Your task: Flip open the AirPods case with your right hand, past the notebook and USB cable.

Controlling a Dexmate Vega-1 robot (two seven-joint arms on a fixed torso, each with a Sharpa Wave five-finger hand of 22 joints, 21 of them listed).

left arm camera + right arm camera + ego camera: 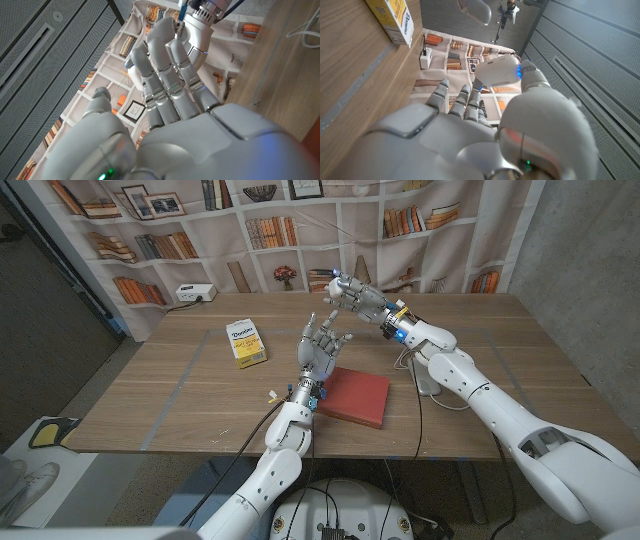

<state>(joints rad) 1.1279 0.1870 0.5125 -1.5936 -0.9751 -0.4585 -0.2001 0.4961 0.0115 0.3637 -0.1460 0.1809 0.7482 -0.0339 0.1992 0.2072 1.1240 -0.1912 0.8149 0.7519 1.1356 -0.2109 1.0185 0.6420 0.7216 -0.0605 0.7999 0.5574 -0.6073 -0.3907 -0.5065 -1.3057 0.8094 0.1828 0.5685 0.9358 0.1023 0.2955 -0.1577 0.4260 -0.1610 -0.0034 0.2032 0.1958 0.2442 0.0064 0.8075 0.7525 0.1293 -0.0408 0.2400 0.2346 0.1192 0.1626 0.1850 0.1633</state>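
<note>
wooden worktop (180, 395), red notebook (355, 395) and white usb cable (412, 360) low centre. right hand (352, 292) lifted at twelve o'clock of notebook, pinching white airpods case (496, 71). risk: thin pinch, flipping the lid may drop it. left hand (320, 345) spread, holding nothing, at seven o'clock of case.

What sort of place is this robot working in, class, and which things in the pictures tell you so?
Probably a robot test room staged as a study. The wooden table is real, but the bookshelves behind it are printed on a hanging backdrop, with a plain grey wall beside it. A red notebook lies on the table.
</note>
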